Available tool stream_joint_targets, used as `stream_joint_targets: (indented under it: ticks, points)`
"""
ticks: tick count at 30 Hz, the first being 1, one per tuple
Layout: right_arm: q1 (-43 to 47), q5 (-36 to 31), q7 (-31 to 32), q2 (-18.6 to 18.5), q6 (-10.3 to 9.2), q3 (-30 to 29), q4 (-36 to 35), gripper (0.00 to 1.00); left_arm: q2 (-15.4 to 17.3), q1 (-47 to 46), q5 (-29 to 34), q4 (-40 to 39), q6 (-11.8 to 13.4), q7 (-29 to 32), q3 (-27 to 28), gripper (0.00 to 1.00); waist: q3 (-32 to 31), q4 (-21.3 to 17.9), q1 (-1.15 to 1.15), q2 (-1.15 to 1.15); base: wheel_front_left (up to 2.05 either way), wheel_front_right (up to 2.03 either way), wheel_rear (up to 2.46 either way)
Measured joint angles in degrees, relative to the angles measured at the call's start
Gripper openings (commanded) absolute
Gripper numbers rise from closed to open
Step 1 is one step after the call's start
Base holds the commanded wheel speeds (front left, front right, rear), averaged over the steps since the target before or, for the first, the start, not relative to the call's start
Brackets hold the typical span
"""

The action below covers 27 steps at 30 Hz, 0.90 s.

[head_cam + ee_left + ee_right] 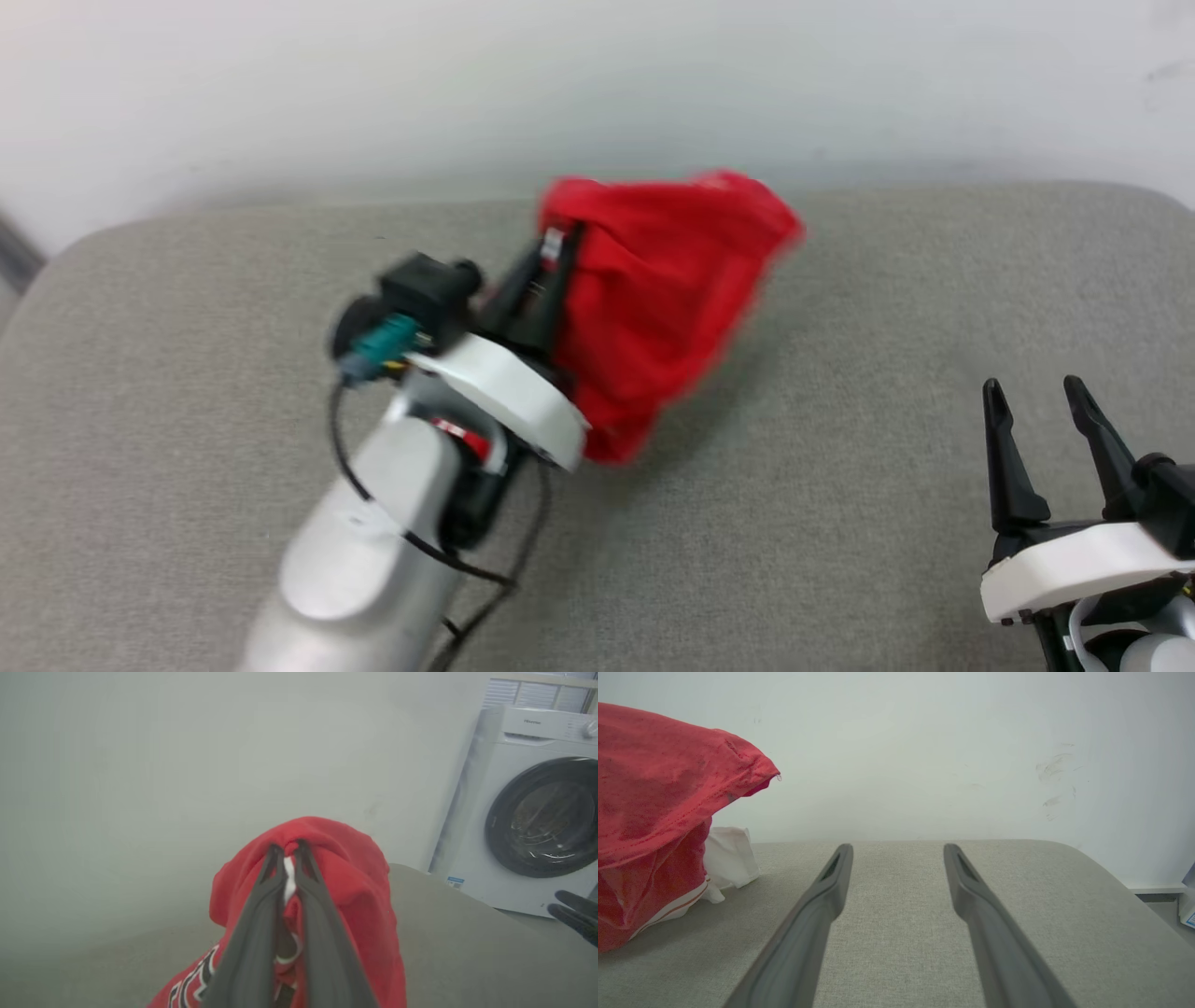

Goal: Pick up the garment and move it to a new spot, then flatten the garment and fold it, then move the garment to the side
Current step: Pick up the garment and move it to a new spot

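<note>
The left claw (287, 847) is clamped on the red jersey (672, 280), its two dark fingers (252, 933) pressed together on a bunched fold with a strip of white trim pinched between the tips. In the head view the jersey sits toward 12 o'clock on the grey fabric surface (887, 523), near the far edge by the pale wall (597, 84), and the left claw reaches into it from about 8 o'clock. The cloth is gathered into a raised heap and blurred in that view. In the right wrist view its lower folds rest on the surface, with a white sleeve (731, 856) and striped trim showing at the heap's 4 o'clock side. Black, white-edged lettering (191, 980) shows at 7 o'clock in the left wrist view, too cropped to read. The right claw (1032, 387) stands at 4 o'clock in the head view, well apart from the jersey, fingers spread wide with nothing between them. A white washing machine (514, 812) stands at 3 o'clock in the left wrist view.
</note>
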Motion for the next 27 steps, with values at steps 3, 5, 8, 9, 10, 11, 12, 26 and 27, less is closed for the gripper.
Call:
stream_joint_targets:
  ticks: [3, 5, 8, 9, 10, 11, 12, 26, 27]
  points:
    - [-0.31, 0.00, 0.16, 0.01, -0.01, 0.08, -0.91, 1.00, -2.35, 2.12, -0.05, -1.41, -0.93, 1.86, -4.35, 0.00, 2.05, -0.99, 0.00, 0.00, 0.00, 0.00, 0.00]
    - [-0.84, 0.07, 0.13, 0.01, 0.00, 0.19, -1.34, 1.00, -3.28, 3.88, 0.22, -1.42, -1.68, 3.20, -7.80, 0.00, 3.68, -1.58, 0.01, 0.00, 0.00, 0.00, 0.00]
    - [-1.97, 0.42, -0.26, 0.00, 0.00, 0.33, -1.48, 1.00, -3.93, 6.48, 0.73, 0.05, -2.72, 5.08, -13.35, 0.00, 6.36, -2.42, 0.01, 0.00, 0.00, 0.00, 0.00]
    - [-2.39, 0.54, -0.40, 0.02, 0.00, 0.41, -1.48, 1.00, -3.94, 7.31, 0.76, 0.76, -2.94, 5.56, -15.10, 0.00, 7.27, -2.70, 0.01, 0.00, 0.00, 0.00, 0.00]
    - [-2.74, 0.63, -0.70, 0.00, 0.00, 0.38, -1.41, 1.00, -3.85, 7.91, 1.20, 1.31, -3.02, 5.73, -16.59, 0.00, 8.15, -2.96, 0.01, 0.00, 0.00, 0.00, 0.00]
    - [-3.11, 0.75, -0.93, 0.01, 0.00, 0.33, -1.22, 1.00, -3.67, 8.34, 1.42, 1.87, -3.30, 5.92, -17.97, 0.00, 8.97, -3.20, 0.01, 0.00, 0.00, 0.00, 0.00]
    - [-3.39, 0.78, -1.19, 0.02, 0.00, 0.37, -0.99, 1.00, -3.44, 8.72, 1.51, 2.40, -3.41, 6.00, -19.30, 0.00, 9.73, -3.43, 0.02, 0.00, 0.00, 0.00, 0.00]
    - [-3.76, 0.90, -2.18, 0.01, 0.00, 0.33, 2.96, 1.00, -2.46, 6.91, 2.71, 0.31, -2.33, -2.94, -22.81, 1.00, 6.63, -2.99, 0.02, 0.00, 0.00, 0.00, 0.00]
    - [-3.35, 0.90, -2.00, 0.01, 0.00, 0.44, 3.10, 1.00, -2.34, 6.91, 2.82, -0.48, -1.72, -3.48, -22.03, 1.00, 5.82, -2.85, 0.02, 0.00, 0.00, 0.00, 0.00]
